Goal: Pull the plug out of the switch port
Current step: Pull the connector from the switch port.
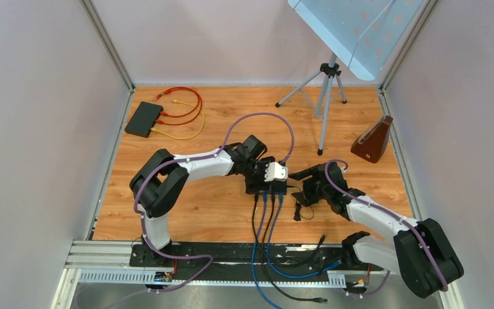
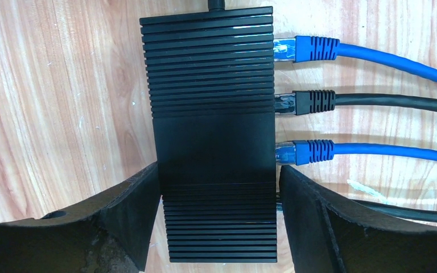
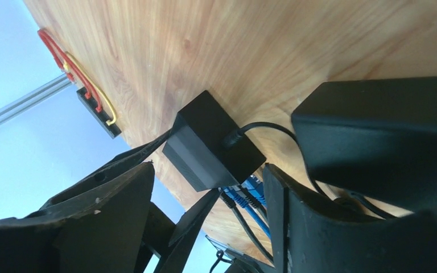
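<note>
- Second switch (image 1: pixel 143 119): far left of and beyond the switch (image 2: pixel 216 114), well apart from it. Red and yellow leads are plugged into it.
- My left gripper (image 2: pixel 219 177): directly over the switch. Its fingers (image 2: pixel 126 213) are partly spread and straddle the body, one at each long side with no gap I can see. I cannot tell whether they press.
- Switch: black and ribbed, lying flat on the wooden table (image 1: pixel 186 212). Its long axis runs across the table, and its port side faces my bases.
- Plugs: first blue plug (image 2: pixel 316 48), black plug (image 2: pixel 314 102) and second blue plug (image 2: pixel 313 152), all seated in the switch's port side. Their long axes are square to that side, with cables trailing away from it. The second blue plug sits just beside one finger, and a further black cable (image 2: pixel 398 211) passes behind that finger.
- Power lead (image 3: pixel 260 126): enters the switch's short end, on the side facing my right gripper.
- My right gripper (image 3: pixel 209 170): right of the switch and apart from it, jaws wide, holding nothing.
- Tripod (image 1: pixel 325 96) and brown wooden wedge (image 1: pixel 373 140): beyond and right of the switch, well apart.
</note>
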Tool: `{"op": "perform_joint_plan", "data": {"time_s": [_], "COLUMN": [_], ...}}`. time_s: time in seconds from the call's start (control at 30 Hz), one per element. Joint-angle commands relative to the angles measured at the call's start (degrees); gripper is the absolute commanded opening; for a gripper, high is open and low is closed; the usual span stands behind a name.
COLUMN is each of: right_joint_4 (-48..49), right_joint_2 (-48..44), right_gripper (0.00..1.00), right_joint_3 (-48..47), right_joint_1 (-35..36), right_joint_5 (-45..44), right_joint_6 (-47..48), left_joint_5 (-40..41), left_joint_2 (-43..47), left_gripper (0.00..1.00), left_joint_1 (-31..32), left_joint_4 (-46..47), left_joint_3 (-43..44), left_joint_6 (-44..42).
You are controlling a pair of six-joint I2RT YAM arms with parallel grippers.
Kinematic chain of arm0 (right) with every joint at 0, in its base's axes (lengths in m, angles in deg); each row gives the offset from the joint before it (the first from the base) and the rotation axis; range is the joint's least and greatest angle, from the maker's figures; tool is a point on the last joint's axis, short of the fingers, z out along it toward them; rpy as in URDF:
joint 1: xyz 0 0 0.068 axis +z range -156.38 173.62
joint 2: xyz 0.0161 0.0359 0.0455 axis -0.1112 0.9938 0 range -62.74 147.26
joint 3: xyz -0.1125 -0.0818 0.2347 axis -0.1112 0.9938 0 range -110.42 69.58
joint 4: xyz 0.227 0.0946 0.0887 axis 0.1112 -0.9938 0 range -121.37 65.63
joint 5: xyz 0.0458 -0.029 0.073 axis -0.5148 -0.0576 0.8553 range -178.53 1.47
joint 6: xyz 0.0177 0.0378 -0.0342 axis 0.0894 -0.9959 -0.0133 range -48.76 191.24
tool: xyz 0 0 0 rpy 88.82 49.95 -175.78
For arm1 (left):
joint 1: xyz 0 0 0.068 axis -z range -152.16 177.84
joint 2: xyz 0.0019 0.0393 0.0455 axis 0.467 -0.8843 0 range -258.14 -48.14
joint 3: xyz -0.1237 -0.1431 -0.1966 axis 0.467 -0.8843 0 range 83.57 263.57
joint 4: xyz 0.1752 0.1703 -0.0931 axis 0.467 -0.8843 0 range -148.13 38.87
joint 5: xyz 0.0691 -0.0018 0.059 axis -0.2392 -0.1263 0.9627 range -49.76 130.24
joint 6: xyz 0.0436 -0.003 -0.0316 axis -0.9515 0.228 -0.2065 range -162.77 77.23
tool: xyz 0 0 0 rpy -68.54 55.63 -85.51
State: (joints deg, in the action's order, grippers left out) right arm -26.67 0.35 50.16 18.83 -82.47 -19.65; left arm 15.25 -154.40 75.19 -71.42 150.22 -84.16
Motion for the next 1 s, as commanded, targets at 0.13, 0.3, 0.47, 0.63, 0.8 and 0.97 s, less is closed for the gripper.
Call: {"op": "perform_joint_plan", "data": {"time_s": [0.13, 0.3, 0.47, 0.63, 0.8, 0.97], "right_joint_4": [-1.91, -4.41, -9.23, -9.88, -11.62, -12.39], "right_joint_2": [6.39, 9.97, 11.93, 12.55, 13.56, 14.89], "right_gripper": [0.54, 0.39, 0.33, 0.29, 0.16, 0.16], "right_joint_3": [-2.35, -5.13, -7.6, -7.86, -8.48, -9.29], "right_joint_1": [0.44, 1.96, 4.6, 6.53, 9.49, 10.8], "right_joint_5": [-0.38, -3.07, -9.43, -12.12, -15.62, -16.4], "right_joint_6": [-12.87, -18.83, -24.47, -27.65, -29.41, -28.47], "left_joint_5": [1.94, 1.77, 1.92, 2.0, 1.39, 0.9], "left_joint_2": [-1.16, -1.25, -1.21, -1.08, -1.66, -2.54], "left_gripper": [0.78, 0.76, 0.74, 0.73, 0.71, 0.69], "left_joint_1": [1.47, 1.57, 1.6, 1.6, 1.6, 1.58], "left_joint_4": [-1.28, -0.17, 0.55, 1.23, 2.04, 1.8], "left_joint_3": [0.99, 0.26, -0.78, -1.29, -1.78, -1.63], "left_joint_6": [2.71, 4.92, 6.06, 6.76, 6.39, 6.61]}}
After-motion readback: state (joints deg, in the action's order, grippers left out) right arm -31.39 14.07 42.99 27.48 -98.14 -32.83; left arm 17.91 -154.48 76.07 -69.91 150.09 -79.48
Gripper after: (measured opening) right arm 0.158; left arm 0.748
